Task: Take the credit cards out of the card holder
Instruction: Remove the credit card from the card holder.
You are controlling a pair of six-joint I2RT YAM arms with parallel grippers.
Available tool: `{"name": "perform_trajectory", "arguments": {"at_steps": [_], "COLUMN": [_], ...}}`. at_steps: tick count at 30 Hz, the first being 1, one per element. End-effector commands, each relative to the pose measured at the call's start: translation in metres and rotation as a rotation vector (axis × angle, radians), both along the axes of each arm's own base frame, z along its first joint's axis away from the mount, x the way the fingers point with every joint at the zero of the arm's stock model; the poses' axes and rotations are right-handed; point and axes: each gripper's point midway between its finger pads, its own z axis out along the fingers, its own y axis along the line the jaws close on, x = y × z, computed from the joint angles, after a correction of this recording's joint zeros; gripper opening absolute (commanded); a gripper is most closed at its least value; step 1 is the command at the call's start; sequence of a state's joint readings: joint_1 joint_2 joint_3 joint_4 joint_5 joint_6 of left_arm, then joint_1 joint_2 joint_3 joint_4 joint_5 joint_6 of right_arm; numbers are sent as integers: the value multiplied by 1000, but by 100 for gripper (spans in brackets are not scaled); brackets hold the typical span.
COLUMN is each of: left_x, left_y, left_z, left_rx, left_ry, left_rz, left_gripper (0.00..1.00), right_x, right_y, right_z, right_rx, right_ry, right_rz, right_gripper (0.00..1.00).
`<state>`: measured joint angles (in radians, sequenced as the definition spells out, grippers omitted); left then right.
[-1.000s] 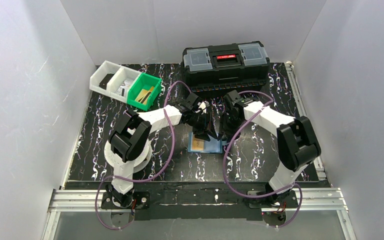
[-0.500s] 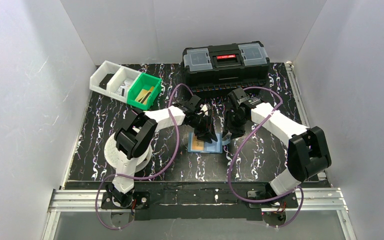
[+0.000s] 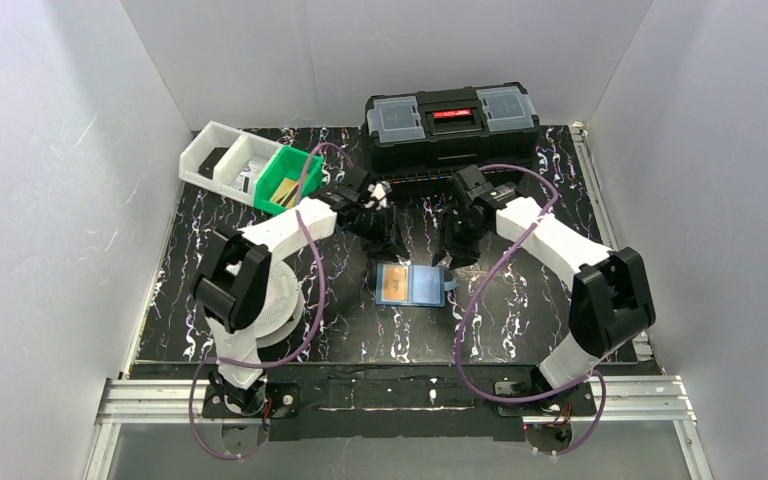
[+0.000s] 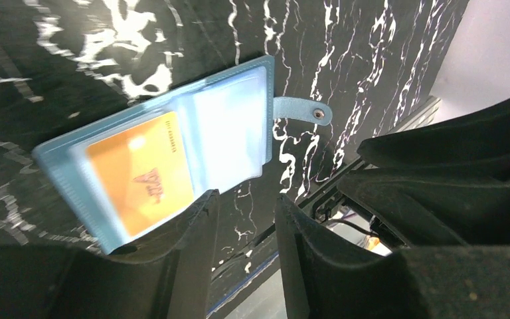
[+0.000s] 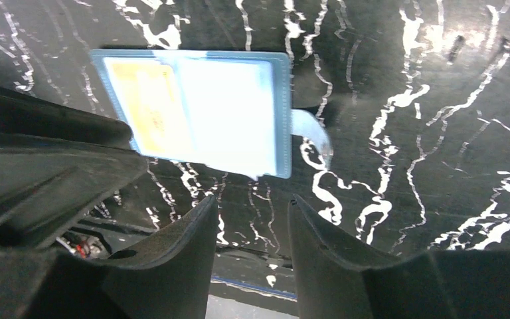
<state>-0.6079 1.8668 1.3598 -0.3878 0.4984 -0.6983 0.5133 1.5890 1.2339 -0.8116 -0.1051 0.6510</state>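
Note:
The blue card holder [image 3: 411, 285] lies open and flat on the black marbled table, its snap tab pointing right. An orange-tan credit card [image 3: 393, 285] sits in its left sleeve. The holder also shows in the left wrist view [image 4: 232, 126] with the card [image 4: 143, 176], and in the right wrist view [image 5: 239, 119] with the card [image 5: 149, 106]. My left gripper [image 3: 385, 238] hangs above the table just behind the holder's left side, open and empty [image 4: 247, 199]. My right gripper [image 3: 457, 250] hangs just behind its right side, open and empty [image 5: 252, 199].
A large black toolbox [image 3: 451, 125] stands at the back. A green bin [image 3: 288, 182] holding tan pieces and two white bins [image 3: 223, 157] sit at the back left. White walls enclose the table on three sides.
Both grippers have lifted and pulled back from the holder toward the rear. The holder now lies fully uncovered and open on the table.

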Motion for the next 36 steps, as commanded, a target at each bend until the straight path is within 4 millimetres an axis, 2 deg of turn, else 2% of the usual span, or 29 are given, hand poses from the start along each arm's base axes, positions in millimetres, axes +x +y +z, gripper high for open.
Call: {"name": "perform_trajectory", "arguments": {"at_steps": [1,7,12,23,32,36], "left_x": [-8,-11,-13,-17,-20,-23], "left_y": [38,43,47,54,54,54], "left_z": [1,-20,-44,-71,-84,-88], "left_rx": [56,79,120,171,191,216], "left_ry": [12,57,98,128,148,161], "left_rz": [36,31,44,57,63,69], "left_gripper": [34,22,12,3,0,0], "right_x": [7,11,10,3,0,-3], "right_y": [41,75,90,92,77,78], "right_z": [11,-2,-18,-50,-71,-76], "right_rx": [111,224,282,286,254,290], "right_ry": [3,70,138,211,244,266], "right_rz": [52,101,108,96,63,73], "right_gripper": [50,49,44,41,42,43]}}
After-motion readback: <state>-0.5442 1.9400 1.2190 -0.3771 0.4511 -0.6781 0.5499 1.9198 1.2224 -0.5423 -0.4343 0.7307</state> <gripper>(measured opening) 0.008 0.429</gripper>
